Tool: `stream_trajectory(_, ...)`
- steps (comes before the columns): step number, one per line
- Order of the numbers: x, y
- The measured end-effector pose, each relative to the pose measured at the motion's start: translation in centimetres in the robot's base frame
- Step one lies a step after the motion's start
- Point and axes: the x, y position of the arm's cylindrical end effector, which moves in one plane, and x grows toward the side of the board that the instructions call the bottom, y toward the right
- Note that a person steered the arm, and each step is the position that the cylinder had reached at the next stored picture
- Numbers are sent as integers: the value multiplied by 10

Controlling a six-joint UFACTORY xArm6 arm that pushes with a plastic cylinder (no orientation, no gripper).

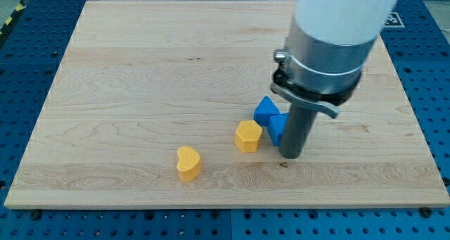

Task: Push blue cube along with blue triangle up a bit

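A blue triangle [265, 110] lies right of the board's middle. A blue cube [277, 129] sits just below and to the right of it, touching it, partly hidden by my rod. My tip [291, 156] rests on the board right against the cube's lower right side. A yellow hexagon-like block [248, 136] sits just off the blue cube's left side.
A yellow heart block [188, 162] lies toward the view's bottom, left of the other blocks. The wooden board [140, 71] sits on a blue perforated table. The arm's white and grey body [330, 36] hangs over the board's upper right.
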Motion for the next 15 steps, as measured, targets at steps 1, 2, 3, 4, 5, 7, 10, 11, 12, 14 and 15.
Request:
stream_trajectory(1,0,-34)
stream_trajectory(2,0,-67)
stream_trajectory(3,-1,-72)
stream_trajectory(4,-1,-52)
stream_trajectory(5,-2,-15)
stream_trajectory(7,-2,-9)
stream_trajectory(10,-2,8)
stream_trajectory(11,-9,-2)
stream_trajectory(12,-19,-8)
stream_trajectory(14,-38,-8)
stream_trajectory(15,-48,-8)
